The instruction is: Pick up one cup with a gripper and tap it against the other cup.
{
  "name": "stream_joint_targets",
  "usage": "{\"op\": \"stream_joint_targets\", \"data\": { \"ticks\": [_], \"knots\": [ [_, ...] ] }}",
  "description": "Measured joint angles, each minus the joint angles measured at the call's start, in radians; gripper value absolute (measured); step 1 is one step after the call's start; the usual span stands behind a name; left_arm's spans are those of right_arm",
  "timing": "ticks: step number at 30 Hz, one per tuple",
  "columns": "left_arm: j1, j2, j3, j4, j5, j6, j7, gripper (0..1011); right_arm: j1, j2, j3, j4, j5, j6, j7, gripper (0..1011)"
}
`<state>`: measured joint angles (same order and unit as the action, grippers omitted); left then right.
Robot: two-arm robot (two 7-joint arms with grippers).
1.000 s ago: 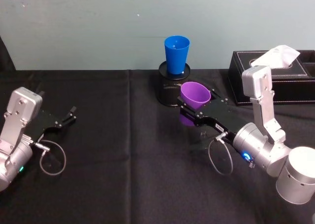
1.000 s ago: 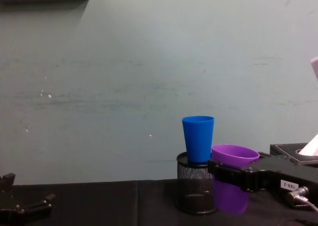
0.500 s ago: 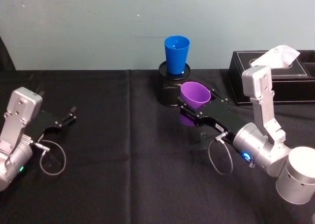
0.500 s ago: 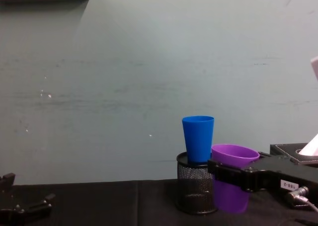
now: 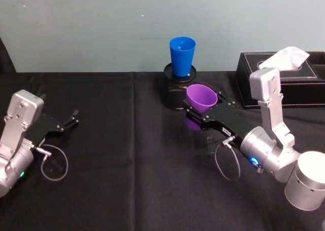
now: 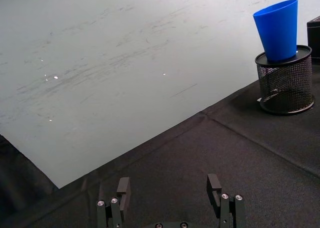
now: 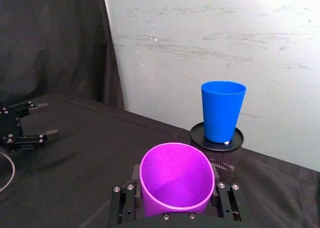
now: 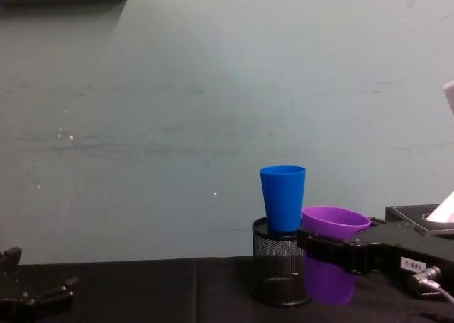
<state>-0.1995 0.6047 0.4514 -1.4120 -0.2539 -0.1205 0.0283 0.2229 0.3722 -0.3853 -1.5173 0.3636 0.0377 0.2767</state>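
Clamped purple cup [image 5: 201, 98] in fingers [image 7: 123, 202] of right gripper [image 5: 201, 109], with left gripper [image 6: 168, 180] parked at left, fingers spread; risked knocking blue cup [image 5: 182, 56] off mesh holder [image 5: 171, 95] if tapped too hard.

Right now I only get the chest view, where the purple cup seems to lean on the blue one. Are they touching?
Observer: It looks not. In the head view a strip of the mesh holder shows between the purple cup and the blue cup.
Operator: What grips the purple one?
Observer: The right gripper. Its wrist view shows black fingers on both sides of the cup.
Operator: Is anything inside it?
Observer: No. That wrist view looks straight into it, and it is empty.
Operator: And the other arm?
Observer: The left gripper sits off to the left, fingers apart, holding nothing.
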Motion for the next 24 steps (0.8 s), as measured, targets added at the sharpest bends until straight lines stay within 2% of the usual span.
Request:
{"op": "stream_joint_targets", "data": {
  "ticks": [24],
  "knots": [
    [0.0, 0.0, 0.0, 0.0, 0.0, 0.0, 0.0, 1000, 0.0, 0.0, 0.0, 0.0, 0.0, 0.0, 0.0, 741]
  ]
}}
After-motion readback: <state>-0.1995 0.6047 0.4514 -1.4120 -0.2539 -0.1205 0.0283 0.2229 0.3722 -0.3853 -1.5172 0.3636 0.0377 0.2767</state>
